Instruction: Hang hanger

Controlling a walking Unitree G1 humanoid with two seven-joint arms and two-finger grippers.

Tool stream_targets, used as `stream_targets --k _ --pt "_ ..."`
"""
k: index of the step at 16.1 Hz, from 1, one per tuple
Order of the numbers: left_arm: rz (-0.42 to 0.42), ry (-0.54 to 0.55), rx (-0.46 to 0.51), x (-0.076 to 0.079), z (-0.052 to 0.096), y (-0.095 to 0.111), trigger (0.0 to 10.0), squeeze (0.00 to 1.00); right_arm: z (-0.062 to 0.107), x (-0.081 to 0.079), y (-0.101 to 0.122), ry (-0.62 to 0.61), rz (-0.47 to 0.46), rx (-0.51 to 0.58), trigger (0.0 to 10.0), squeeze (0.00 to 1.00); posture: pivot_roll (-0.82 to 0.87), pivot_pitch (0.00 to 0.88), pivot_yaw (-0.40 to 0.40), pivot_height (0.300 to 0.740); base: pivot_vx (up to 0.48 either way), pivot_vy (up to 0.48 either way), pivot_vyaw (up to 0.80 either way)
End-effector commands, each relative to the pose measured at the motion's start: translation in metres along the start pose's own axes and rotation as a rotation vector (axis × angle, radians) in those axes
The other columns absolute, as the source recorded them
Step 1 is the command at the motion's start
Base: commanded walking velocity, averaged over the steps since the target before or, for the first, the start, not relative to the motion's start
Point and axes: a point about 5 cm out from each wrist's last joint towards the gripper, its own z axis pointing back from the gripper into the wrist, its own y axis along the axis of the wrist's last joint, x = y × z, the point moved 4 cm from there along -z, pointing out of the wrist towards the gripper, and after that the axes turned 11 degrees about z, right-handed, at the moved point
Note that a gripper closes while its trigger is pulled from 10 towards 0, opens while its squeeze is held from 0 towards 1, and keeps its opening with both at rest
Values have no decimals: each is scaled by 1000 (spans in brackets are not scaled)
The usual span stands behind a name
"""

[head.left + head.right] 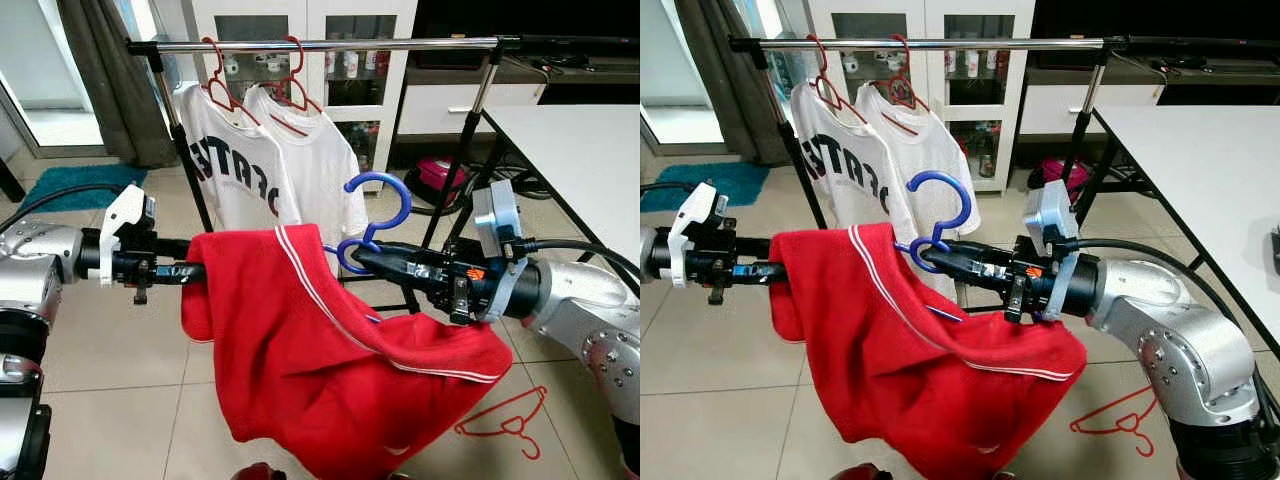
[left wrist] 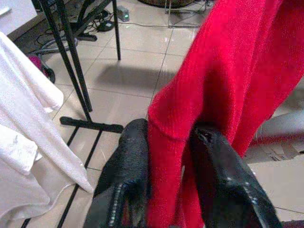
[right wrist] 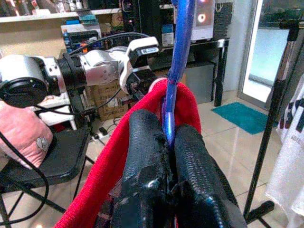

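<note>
A red shirt [image 1: 330, 380] hangs between my two grippers on a blue hanger [image 1: 378, 215], whose hook rises above the cloth. My right gripper [image 1: 362, 258] is shut on the blue hanger's neck; the wrist view shows the blue hanger [image 3: 176, 71] pinched between the fingers [image 3: 142, 156]. My left gripper [image 1: 198, 272] is open around the red shirt's shoulder edge, with red shirt cloth [image 2: 223, 85] between its fingers [image 2: 128, 161]. Behind stands a clothes rail [image 1: 320, 45] with two white T-shirts [image 1: 270, 165] on red hangers [image 1: 225, 85].
A red hanger [image 1: 505, 420] lies on the tiled floor at the lower right. A white table [image 1: 590, 160] stands to the right. White cabinets [image 1: 300, 20] are behind the rail, whose black legs [image 1: 455, 170] stand close to my right arm.
</note>
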Motion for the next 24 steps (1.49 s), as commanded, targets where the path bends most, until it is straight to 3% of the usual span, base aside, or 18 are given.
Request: stream_targets --k 1,12,17,19,24 --pt "8 14 -19 -1 2 -5 0 0 3 0 11 -5 29 41 0 0 -195 0 59 710 0 0 0" --pt "54 120 31 -9 9 -15 0 0 2 1 13 -32 -11 62 0 0 -195 0 69 710 0 0 0" --pt "124 209 73 -6 20 -40 0 0 3 4 15 -69 -10 74 0 0 -198 0 78 710 0 0 0" --pt "172 272 53 -2 31 -61 0 0 5 4 17 -59 -7 85 0 0 -195 0 76 710 0 0 0" --pt "180 362 13 0 42 -78 0 0 5 9 18 -65 2 91 0 0 -184 0 62 710 0 0 0"
